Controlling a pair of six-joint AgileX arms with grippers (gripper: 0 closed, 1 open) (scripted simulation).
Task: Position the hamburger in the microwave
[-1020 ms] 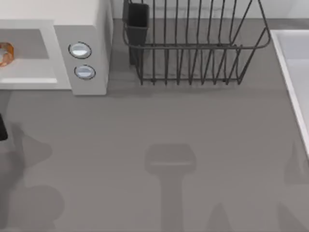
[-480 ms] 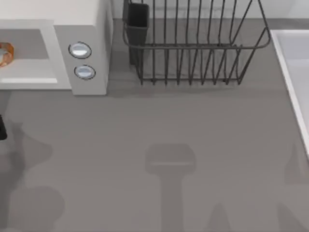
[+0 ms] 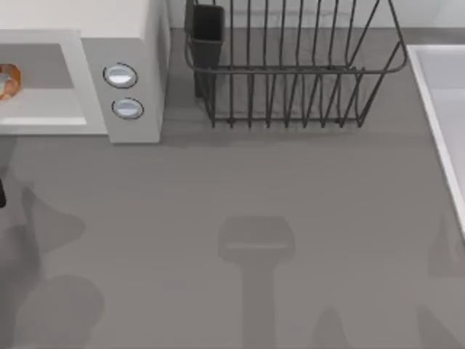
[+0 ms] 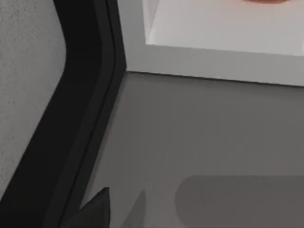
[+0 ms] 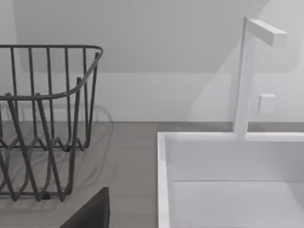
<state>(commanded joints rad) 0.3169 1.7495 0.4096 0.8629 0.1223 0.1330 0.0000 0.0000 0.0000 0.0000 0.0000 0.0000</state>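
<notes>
The white microwave (image 3: 123, 43) stands at the back left with its cavity open towards the table. The hamburger (image 3: 6, 81), an orange-brown bun, rests on the cavity floor at the top view's left edge, with nothing holding it. In the left wrist view its rim is a reddish sliver (image 4: 266, 1) on the pale microwave floor (image 4: 228, 28), beside the dark open door (image 4: 71, 123). A dark bit of my left gripper (image 3: 2, 193) pokes in at the table's left edge, in front of the microwave and apart from it. My right gripper (image 5: 90, 213) is parked near the sink.
A dark wire dish rack (image 3: 290, 69) with a black cup holder (image 3: 207, 25) stands at the back centre, right of the microwave. A white sink (image 3: 443, 109) with a faucet (image 5: 247, 71) lines the right edge. Arm shadows lie across the grey table (image 3: 254, 182).
The dark bit of my left gripper has slid further off the left edge, away from the microwave. Its shadow on the table shifted a little. The hamburger has stayed put.
</notes>
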